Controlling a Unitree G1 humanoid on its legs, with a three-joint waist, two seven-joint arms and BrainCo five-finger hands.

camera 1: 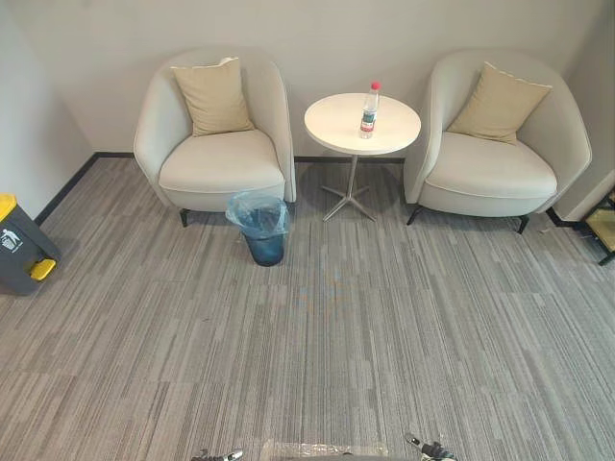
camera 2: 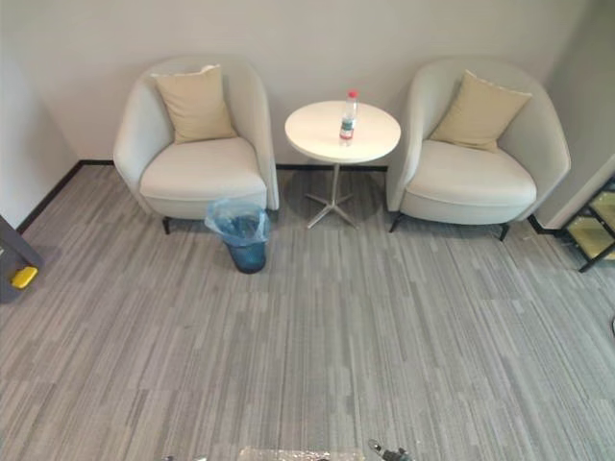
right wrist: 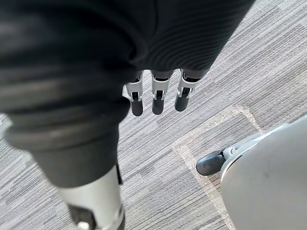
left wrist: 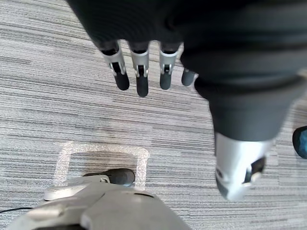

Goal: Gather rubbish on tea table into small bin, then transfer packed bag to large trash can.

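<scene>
Bottle (camera 1: pixel 369 109): stands upright on the round white table (camera 1: pixel 332 127), right of its middle, red cap on top. At far left, by the wall: grey trash can (camera 1: pixel 19 252) with yellow lid, well apart from the rest. Next, left chair (camera 1: pixel 219 161), with a tan cushion (camera 1: pixel 213 96) leaning on its back. Just before that chair's right front corner, on the carpet (camera 1: pixel 317 346): bin (camera 1: pixel 264 245), lined with a blue bag (camera 1: pixel 258 209) folded over the rim, near the table's foot but apart from it. Then the table, set between the two chairs. Past it, right chair (camera 1: pixel 495 171), with a second cushion (camera 1: pixel 498 104). At the right edge, part of a dark shelf (camera 1: pixel 605 226). Between table and the near edge: striped grey carpet, with a tape square (left wrist: pixel 103 149) marked on it at the near end. Left hand (left wrist: pixel 141 72): hangs over the carpet left of the tape square, fingers straight and a little spread, empty. Right hand (right wrist: pixel 154 93): hangs over the carpet too, fingers straight, side by side, empty.
</scene>
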